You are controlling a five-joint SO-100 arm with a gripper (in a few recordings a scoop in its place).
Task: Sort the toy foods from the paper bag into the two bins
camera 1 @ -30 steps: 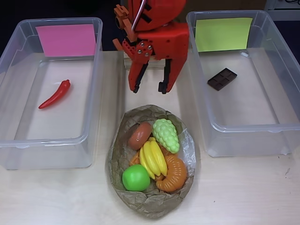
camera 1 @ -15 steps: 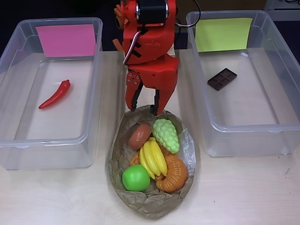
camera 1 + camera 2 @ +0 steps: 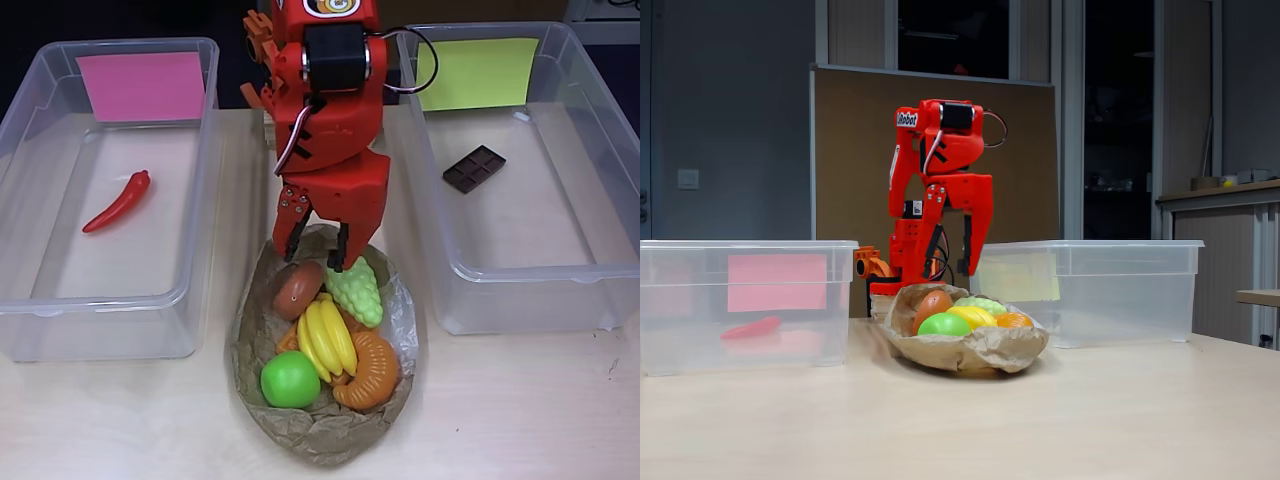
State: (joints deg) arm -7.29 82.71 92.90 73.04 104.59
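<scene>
Two bins (image 3: 30,120) flank bag (image 3: 250,330); gripper (image 3: 318,255) seemingly over donut

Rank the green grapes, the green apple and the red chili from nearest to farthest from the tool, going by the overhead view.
From the tool:
1. Green grapes, just below it in the bag.
2. Green apple, at the bag's lower left.
3. Red chili, in the left bin.

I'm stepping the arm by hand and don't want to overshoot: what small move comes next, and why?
Probably lower the open gripper a little and close on the donut. Its fingertips hang over the back rim of the paper bag, one already at the grapes' top, the donut just left of them.
</scene>
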